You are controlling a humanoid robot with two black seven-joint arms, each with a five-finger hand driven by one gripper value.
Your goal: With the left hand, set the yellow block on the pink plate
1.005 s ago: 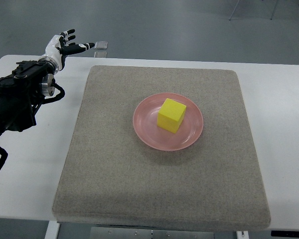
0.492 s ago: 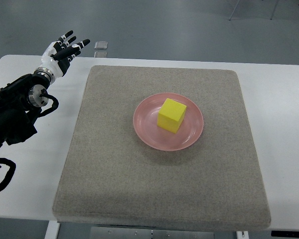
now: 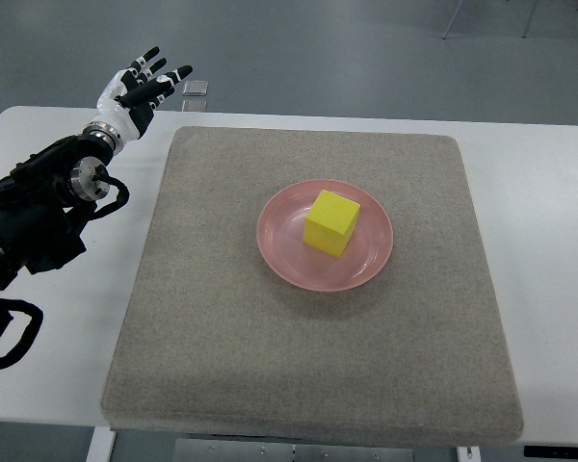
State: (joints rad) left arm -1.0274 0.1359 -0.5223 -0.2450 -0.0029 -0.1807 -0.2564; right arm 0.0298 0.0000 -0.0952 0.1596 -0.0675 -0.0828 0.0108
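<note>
On pink plate (image 3: 287,260): yellow block (image 3: 331,222) | left robot hand (image 3: 135,91) well apart, fingers spread

- We have one camera only, the top view, so no second view shares the scene.
- We look steeply down from the robot's own side onto the white table (image 3: 549,192) and its grey mat (image 3: 270,366).
- We sit fairly high: the whole mat fits, with floor beyond the far edge.
</note>
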